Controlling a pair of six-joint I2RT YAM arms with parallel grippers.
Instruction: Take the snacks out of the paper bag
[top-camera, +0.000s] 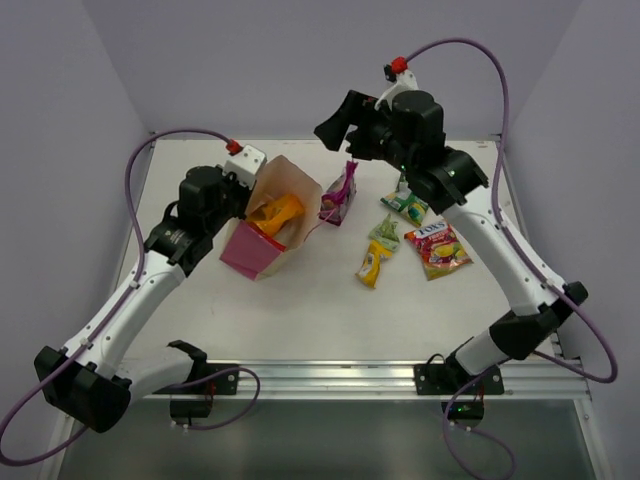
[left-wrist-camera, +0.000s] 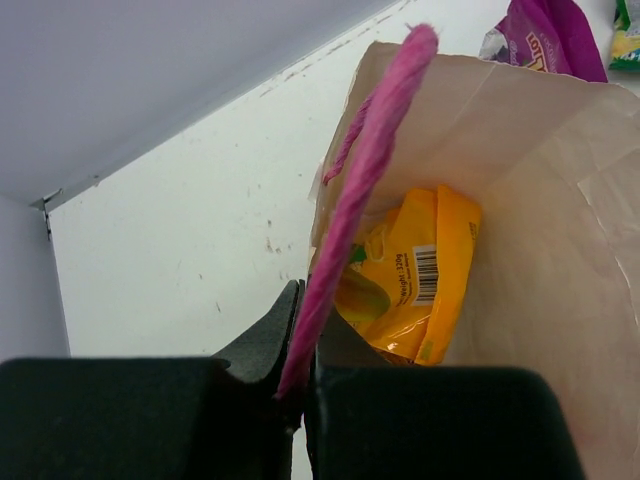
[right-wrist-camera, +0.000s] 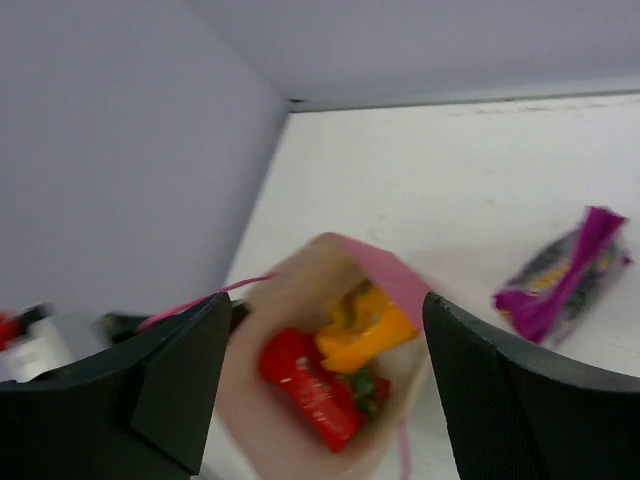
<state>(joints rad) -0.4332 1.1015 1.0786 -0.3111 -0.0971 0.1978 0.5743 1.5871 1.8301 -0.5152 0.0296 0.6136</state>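
Starting nearest the near edge of the worktop, four snacks already lie out on its right half: a yellow packet closest, a pink-red packet just to its right, then a pale green packet and, further back, a green packet. They sit loosely grouped, apart from the bag, which looks like a drop zone chosen to keep them clear of the arm that reaches in.

Left of centre stands the paper bag, tipped so its mouth faces up and toward the right arm. The left end effector is clenched on the pink cord handle, the cord pinched between its fingers. That grip seems meant to hold the light bag steady and open so it does not slide or collapse. An orange packet lies inside against the wall, and the right wrist view shows a red packet beside it, so the task is judged only partly done.

Further back, near the middle of the far edge, a purple packet rests on the worktop just beside the bag. Above it hangs the right end effector, its fingers spread wide with nothing between them, released and aimed toward the bag's mouth.
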